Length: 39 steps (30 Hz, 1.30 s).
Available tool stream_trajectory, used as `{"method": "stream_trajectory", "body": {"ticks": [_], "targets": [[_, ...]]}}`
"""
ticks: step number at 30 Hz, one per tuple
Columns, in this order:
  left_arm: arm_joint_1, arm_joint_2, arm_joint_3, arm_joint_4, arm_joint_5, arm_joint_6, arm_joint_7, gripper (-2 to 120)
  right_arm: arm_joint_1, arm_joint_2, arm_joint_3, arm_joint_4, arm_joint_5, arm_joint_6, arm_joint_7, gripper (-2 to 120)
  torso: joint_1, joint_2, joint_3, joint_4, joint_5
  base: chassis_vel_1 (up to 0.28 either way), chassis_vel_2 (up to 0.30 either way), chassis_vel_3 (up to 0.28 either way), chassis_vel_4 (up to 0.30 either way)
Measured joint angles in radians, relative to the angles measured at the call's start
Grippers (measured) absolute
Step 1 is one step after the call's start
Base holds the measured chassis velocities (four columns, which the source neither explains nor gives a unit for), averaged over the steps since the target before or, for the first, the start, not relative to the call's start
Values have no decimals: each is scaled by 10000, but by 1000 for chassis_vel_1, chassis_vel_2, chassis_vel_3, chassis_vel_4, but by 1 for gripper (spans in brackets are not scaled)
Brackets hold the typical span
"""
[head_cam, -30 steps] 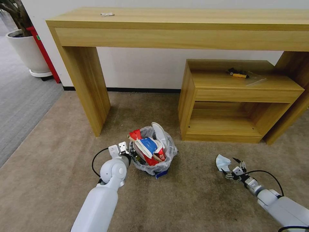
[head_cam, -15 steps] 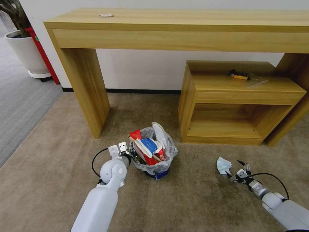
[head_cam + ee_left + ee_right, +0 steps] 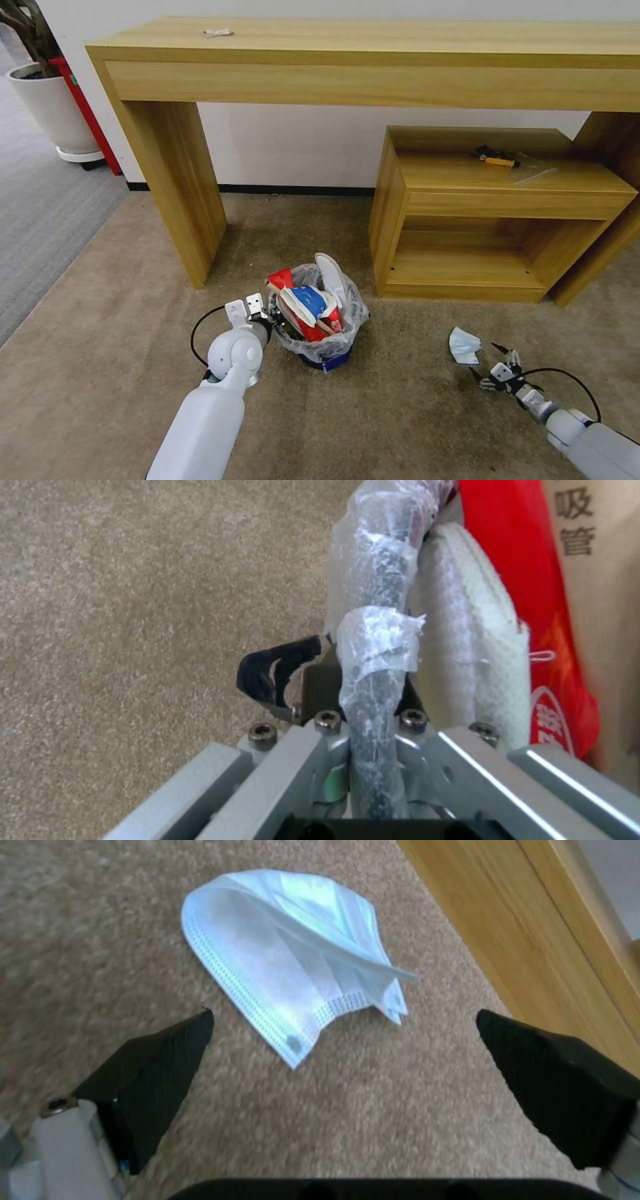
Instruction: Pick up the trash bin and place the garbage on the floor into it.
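Note:
The trash bin (image 3: 313, 350), black with a clear bag liner, stands on the beige floor (image 3: 400, 413) packed with garbage: red wrappers (image 3: 313, 327), a white slipper (image 3: 331, 273) and a blue-white packet (image 3: 308, 298). My left gripper (image 3: 272, 323) is shut on the bin's near-left rim; in the left wrist view the bagged rim (image 3: 373, 680) runs between its jaws beside the slipper (image 3: 467, 630). A pale blue mask (image 3: 463, 345) lies on the carpet to the right. My right gripper (image 3: 497, 367) hovers open just behind it, and the mask (image 3: 293, 965) lies ahead of the spread fingers (image 3: 153, 1070).
A long wooden desk (image 3: 373, 53) spans the back, with a low wooden shelf unit (image 3: 493, 200) under its right side, close to the mask. A white plant pot (image 3: 53, 113), a red box (image 3: 87, 113) and grey ribbed carpet (image 3: 40, 213) lie far left.
My right gripper has drawn back from the mask toward me, still open. The mask lies on the carpet as before. The camera shifted slightly; left gripper and bin are unchanged.

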Motion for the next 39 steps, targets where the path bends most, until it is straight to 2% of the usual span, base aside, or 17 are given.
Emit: {"method": "stream_trajectory", "body": {"ticks": [1,7,11,39], "targets": [[35,-17,-3,-22,17,-10,6,0,102,141,-14,-174,-161,-68,99,100,0,0,0,6,0,0,0,0,0],[154,116,-58,-159,-1,-24,29,0,352,489,20,-663,-753,-321,423,100,1,0,1,0,-3,0,0,0,0],[185,174,-81,-211,-35,-25,40,0,464,585,18,-809,-918,-402,581,100,1,-1,2,5,-5,0,0,0,0],[101,-133,-182,-15,148,-68,171,0,947,751,-639,-926,-1684,-331,839,100,-1,1,-2,5,6,0,0,0,0]]}}
